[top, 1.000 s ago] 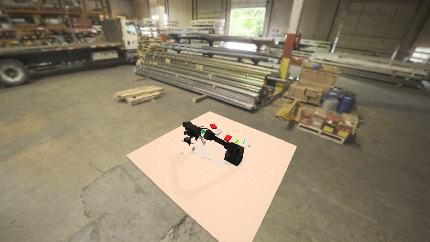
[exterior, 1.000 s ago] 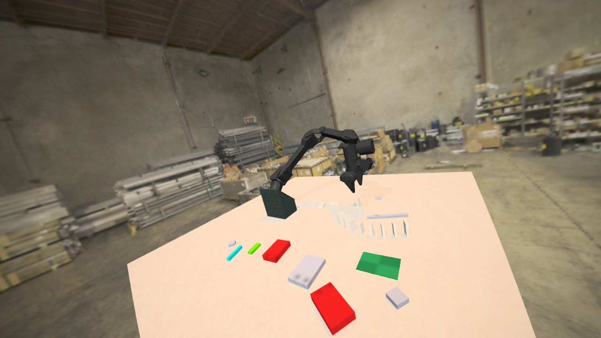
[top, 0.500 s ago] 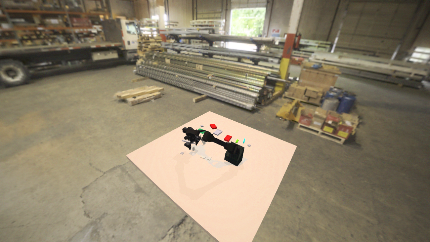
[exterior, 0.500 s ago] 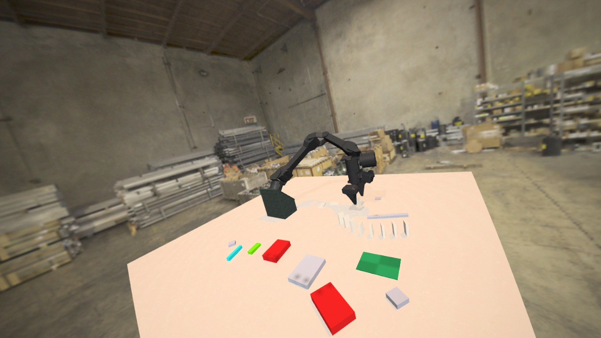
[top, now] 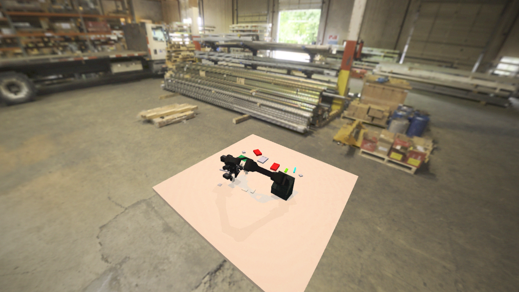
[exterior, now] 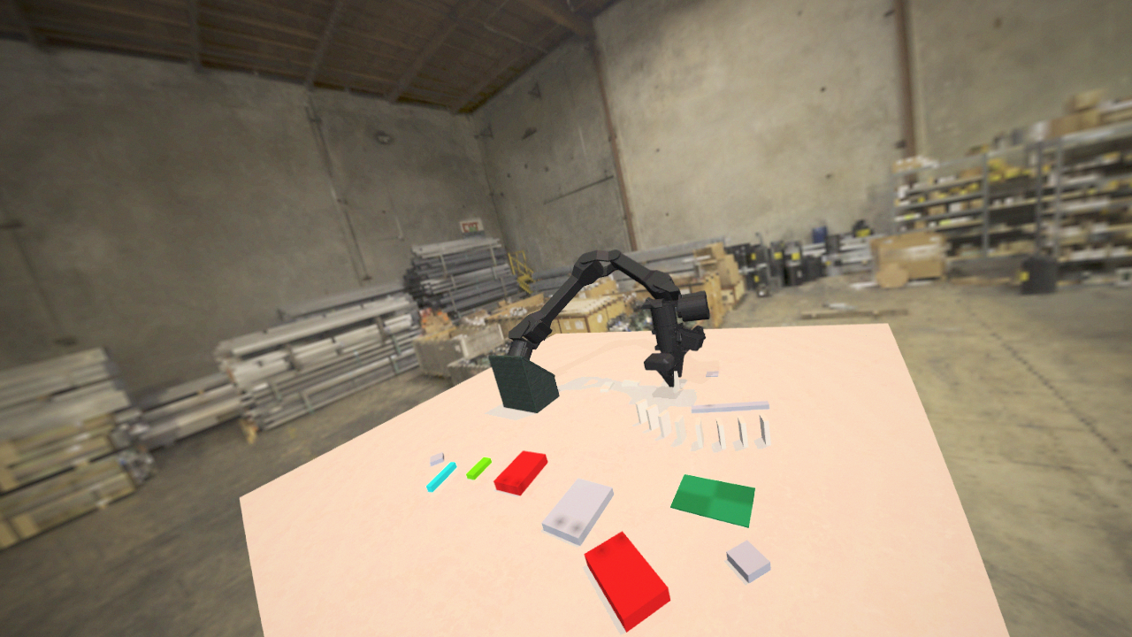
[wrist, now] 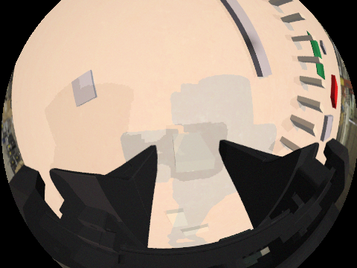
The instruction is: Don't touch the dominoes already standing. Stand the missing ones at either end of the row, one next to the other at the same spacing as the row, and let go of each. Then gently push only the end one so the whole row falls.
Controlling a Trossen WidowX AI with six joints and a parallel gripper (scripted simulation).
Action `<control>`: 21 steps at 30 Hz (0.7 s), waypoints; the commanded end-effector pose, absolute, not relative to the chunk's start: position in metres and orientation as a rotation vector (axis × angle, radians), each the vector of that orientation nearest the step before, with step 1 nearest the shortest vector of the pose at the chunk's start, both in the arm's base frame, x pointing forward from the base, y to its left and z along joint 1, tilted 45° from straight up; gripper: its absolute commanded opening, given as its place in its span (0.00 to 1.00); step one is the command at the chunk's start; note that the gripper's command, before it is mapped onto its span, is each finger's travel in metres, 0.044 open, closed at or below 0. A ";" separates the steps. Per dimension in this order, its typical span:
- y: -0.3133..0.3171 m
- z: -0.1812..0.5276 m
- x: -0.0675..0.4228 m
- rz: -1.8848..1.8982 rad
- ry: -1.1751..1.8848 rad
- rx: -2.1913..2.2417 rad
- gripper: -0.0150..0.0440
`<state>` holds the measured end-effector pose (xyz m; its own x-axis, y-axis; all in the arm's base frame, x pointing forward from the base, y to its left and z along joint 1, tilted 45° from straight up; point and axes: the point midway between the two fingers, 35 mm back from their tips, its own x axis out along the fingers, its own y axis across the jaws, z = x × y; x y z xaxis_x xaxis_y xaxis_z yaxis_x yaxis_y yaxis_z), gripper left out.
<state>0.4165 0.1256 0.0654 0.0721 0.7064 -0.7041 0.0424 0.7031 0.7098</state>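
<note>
A curved row of pale standing dominoes (exterior: 696, 432) (wrist: 308, 82) runs across the mat's middle, beside a long grey bar (exterior: 728, 406) (wrist: 238, 20). My gripper (top: 230, 177) (exterior: 669, 381) (wrist: 189, 146) is down at the mat near the row's far end. Its fingers stand half closed around a pale loose domino (wrist: 195, 154) (exterior: 663, 393). In the wrist view the right finger is at the domino's edge and a narrow gap shows on the left. A small grey tile (wrist: 82, 88) (exterior: 711, 372) lies off to the gripper's left.
The robot base (exterior: 522, 382) stands at the back. In front of the row lie two red blocks (exterior: 520, 471) (exterior: 625, 578), a green plate (exterior: 712, 500), a grey block (exterior: 577, 510), a small grey piece (exterior: 747, 560), a cyan stick (exterior: 440, 477) and a lime piece (exterior: 478, 467).
</note>
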 end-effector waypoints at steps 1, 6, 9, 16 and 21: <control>0.126 0.064 0.416 0.555 1.434 0.670 0.51; 0.126 0.064 0.416 0.555 1.434 0.670 0.44; 0.126 0.064 0.416 0.555 1.434 0.670 0.44; 0.095 0.092 0.419 0.550 1.435 0.663 0.44; 0.041 0.147 0.411 0.551 1.435 0.661 0.44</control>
